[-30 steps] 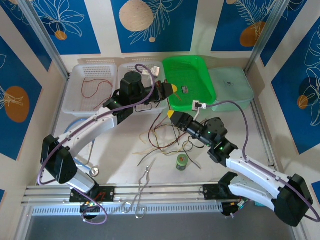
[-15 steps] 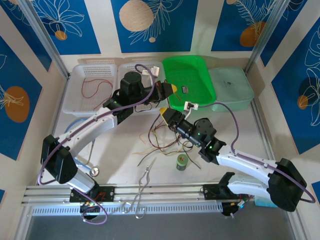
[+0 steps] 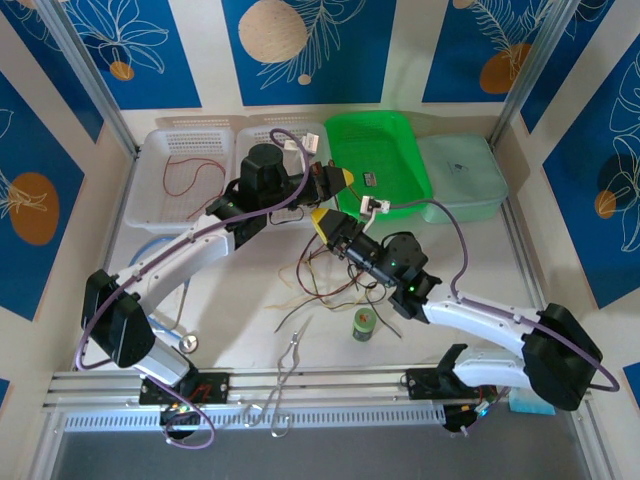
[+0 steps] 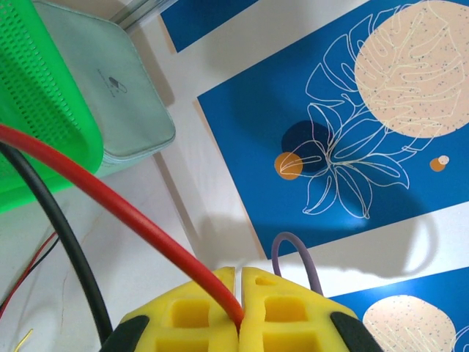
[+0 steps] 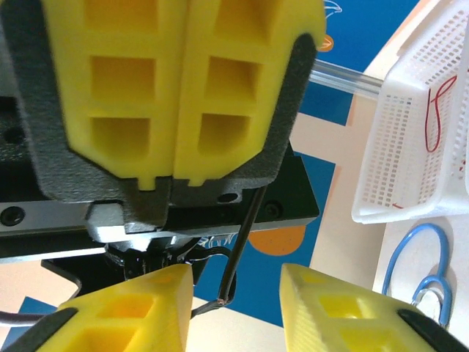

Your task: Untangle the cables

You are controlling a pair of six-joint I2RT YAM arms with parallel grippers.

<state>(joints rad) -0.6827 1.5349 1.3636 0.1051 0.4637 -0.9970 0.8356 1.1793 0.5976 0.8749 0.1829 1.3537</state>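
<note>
**Desk:** Which step are you on here?

**Floor:** Mid-separation, by the look of it. Your left gripper (image 4: 239,273) is clamped tight on a red cable (image 4: 110,202), raised above the table (image 3: 250,310) by the near corner of the green tray (image 3: 395,130). A black cable (image 5: 242,242) hangs down beside it. Your right gripper (image 5: 236,293) stands partly open just beneath, its yellow fingers (image 5: 139,308) either side of that black strand, with nothing in its hold.

**Desk:** And the next move?

**Floor:** Likely a pinch on the black cable, then a slow draw away from the red. In the right wrist view the strand sits nearer the finger on the left, so centre it before you close or it may slip out.

**Desk:** Where are the rest?

**Floor:** The cables (image 3: 330,275) lie in a loose knot on the table between your two arms. Red, black and tan strands, thin and limp, loop over one another, and some rise toward the raised grippers. One red strand (image 5: 431,117) lies apart in the white basket (image 5: 396,147). Expect any pulled wire to drag its neighbours along
</note>
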